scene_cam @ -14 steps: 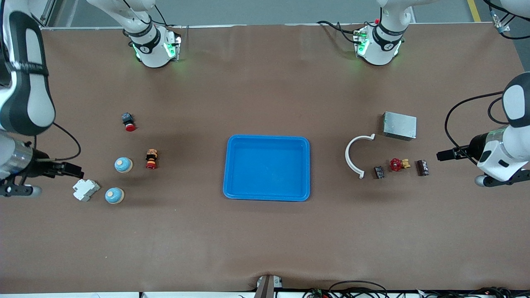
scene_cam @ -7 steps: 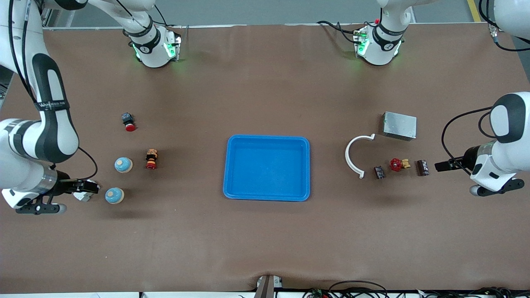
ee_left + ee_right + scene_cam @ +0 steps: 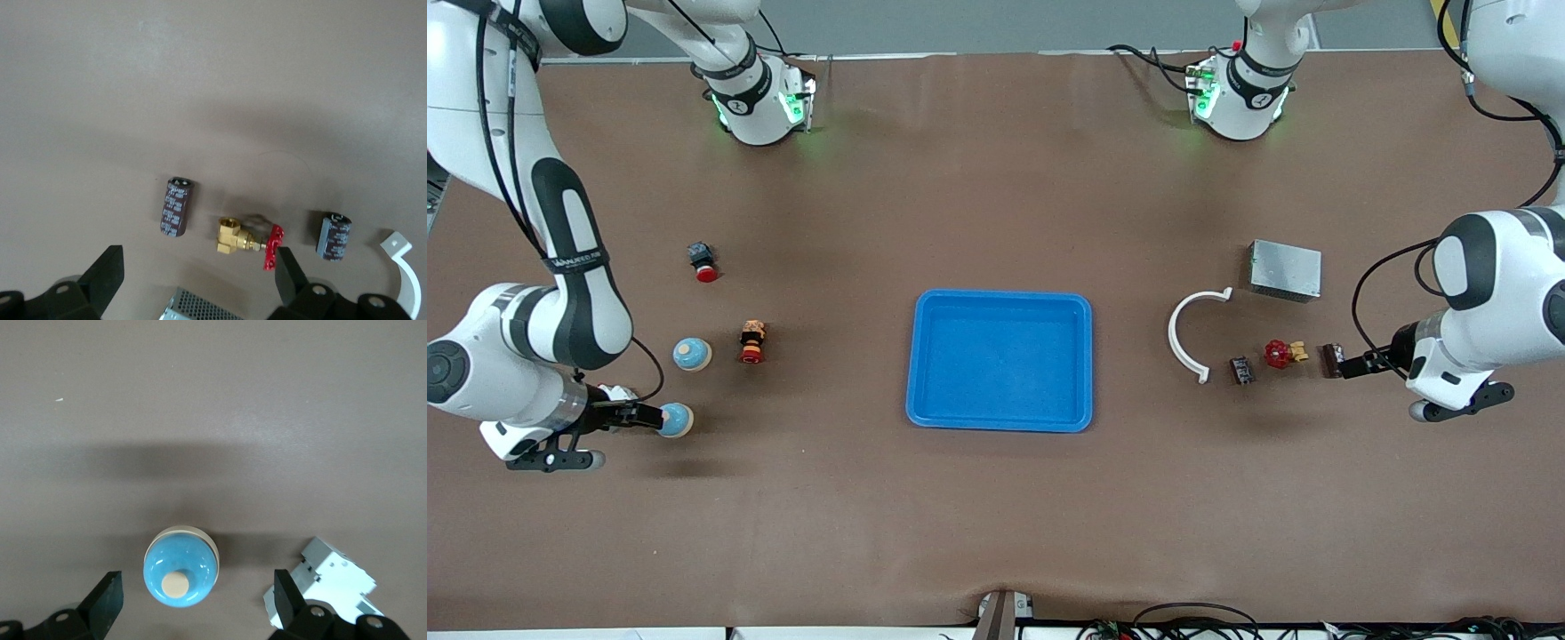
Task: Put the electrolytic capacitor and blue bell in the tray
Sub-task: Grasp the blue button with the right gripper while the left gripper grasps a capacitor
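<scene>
Tray point(image 3: 1000, 418): bright blue, at the table's centre, nothing in it.

Right gripper point(image 3: 647, 415): low over the right arm's end of the table, fingers point(image 3: 107, 601) spread wide. A blue bell point(image 3: 675, 420) sits at its tips; in the right wrist view the bell point(image 3: 181, 565) stands on the table in the gap between the two fingers, touched by neither. A white terminal block point(image 3: 327, 583) lies just beside the bell, mostly hidden under the gripper in the front view. A second blue bell point(image 3: 692, 355) lies farther from the front camera, near a small red-and-yellow push-button part point(image 3: 752, 342).

Left gripper point(image 3: 1352, 365): still well above the left arm's end of the table, fingers point(image 3: 105, 276) spread. Its tips are above an electrolytic capacitor point(image 3: 1332, 359). In the left wrist view that capacitor point(image 3: 177, 206) lies on its side, off the gap's middle toward one finger, untouched. A brass valve with red handle point(image 3: 250, 238) lies beside it, then a second capacitor point(image 3: 333, 236) and a white curved bracket point(image 3: 1189, 331). A perforated metal box point(image 3: 1284, 270) lies farther from the front camera.
</scene>
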You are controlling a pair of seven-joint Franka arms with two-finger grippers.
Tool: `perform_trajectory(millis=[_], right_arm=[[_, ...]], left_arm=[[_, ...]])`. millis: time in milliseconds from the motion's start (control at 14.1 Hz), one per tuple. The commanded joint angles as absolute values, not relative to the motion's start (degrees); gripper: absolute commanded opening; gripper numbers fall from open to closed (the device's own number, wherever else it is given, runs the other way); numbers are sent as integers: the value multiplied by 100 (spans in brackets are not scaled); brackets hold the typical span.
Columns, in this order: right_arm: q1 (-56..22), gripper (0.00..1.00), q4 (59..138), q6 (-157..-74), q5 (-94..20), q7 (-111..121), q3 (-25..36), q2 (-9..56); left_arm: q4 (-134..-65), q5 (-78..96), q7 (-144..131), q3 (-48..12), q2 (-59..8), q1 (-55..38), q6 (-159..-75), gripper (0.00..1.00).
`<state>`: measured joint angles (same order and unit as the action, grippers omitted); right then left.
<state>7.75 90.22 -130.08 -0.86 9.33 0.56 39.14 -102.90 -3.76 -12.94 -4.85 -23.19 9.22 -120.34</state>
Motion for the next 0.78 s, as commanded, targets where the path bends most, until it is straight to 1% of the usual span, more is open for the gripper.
perform_trajectory(millis=[0,710], right_arm=[[756,100,8964,-13113,-26,958,26,4060],[659,100,9492,-13719,-18,967,18,4078]], left_arm=[[-10573,-510,-1389,-483,-2363,932,-12401,100],[-10494,-501,-1389,-483,-2821,1116,-12524,100]])
